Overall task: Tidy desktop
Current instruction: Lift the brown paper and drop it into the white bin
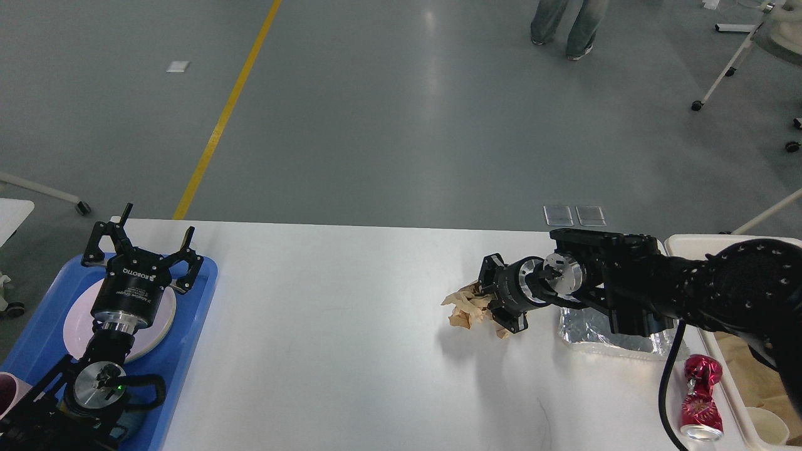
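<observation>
Desk: the white desk (351, 351) fills the lower half of the view. Every place below is given relative to it.
Left claw: the left claw (143, 245) hangs above the desk's far-left corner, over a blue tray (200, 294) carrying a pale plate (160, 319). Its fingers are spread apart with nothing between them.
Right claw: the right claw (485, 294) reaches across the right part of the desk, pressed into a crumpled wad of brown paper (463, 307). It is seen nearly end-on; the fingers seem closed on the paper, though I cannot tell for certain.
Paper: right of the desk's centre, seemingly lifted slightly, with a shadow under it.
Other litter: a foil sheet (601, 332) lies near the desk's right edge, and a crushed red can (700, 398) sits at the near-right corner.
Bin: a beige bin (720, 245) stands off the desk's right edge.
Step, as I judge it: carrying the paper to the bin.
Doing it well: keep the squeeze firm, since crumpled paper springs back and slips. Lift clear of the foil before swinging right, so the forearm does not drag it. Release only once fully over the bin's opening.
</observation>
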Robot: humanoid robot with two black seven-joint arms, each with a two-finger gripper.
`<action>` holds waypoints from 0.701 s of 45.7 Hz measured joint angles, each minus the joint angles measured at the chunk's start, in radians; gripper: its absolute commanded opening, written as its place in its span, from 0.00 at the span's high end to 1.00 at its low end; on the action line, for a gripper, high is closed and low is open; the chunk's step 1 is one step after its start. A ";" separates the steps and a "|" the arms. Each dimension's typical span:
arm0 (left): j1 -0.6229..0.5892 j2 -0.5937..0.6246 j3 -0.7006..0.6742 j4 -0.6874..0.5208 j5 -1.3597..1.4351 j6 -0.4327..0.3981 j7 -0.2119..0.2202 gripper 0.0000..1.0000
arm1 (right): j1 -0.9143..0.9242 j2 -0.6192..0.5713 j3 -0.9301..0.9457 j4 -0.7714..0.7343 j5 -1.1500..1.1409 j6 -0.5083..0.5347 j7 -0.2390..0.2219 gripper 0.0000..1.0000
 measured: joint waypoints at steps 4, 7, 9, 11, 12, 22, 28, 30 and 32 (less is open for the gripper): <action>0.000 0.000 0.000 0.000 0.000 0.000 0.000 0.04 | 0.059 -0.004 -0.012 0.057 -0.023 0.000 -0.006 1.00; 0.000 0.000 0.000 0.000 0.000 0.000 0.001 0.04 | 0.112 -0.005 -0.037 0.106 -0.036 0.000 -0.013 1.00; 0.000 0.000 0.000 0.000 0.000 0.000 0.001 0.04 | 0.152 -0.006 -0.060 0.142 -0.041 0.000 -0.013 1.00; 0.000 0.000 0.000 0.000 0.000 0.000 0.001 0.04 | 0.187 -0.006 -0.084 0.174 -0.043 0.002 -0.013 1.00; 0.000 0.000 0.000 0.000 0.000 0.000 0.001 0.04 | 0.208 -0.007 -0.098 0.193 -0.043 0.003 -0.013 1.00; 0.000 0.000 0.000 0.000 0.000 0.000 0.001 0.04 | 0.478 -0.011 -0.310 0.404 -0.063 0.058 -0.001 1.00; 0.000 0.000 0.000 0.000 0.000 0.000 0.001 0.04 | 0.667 -0.034 -0.425 0.531 -0.122 0.172 0.012 1.00; 0.000 0.000 0.000 0.000 0.000 0.000 0.001 0.04 | 0.729 -0.047 -0.452 0.567 -0.156 0.211 0.014 1.00; 0.000 0.000 0.000 0.000 0.000 0.000 0.001 0.04 | 0.787 -0.059 -0.482 0.601 -0.191 0.247 0.015 1.00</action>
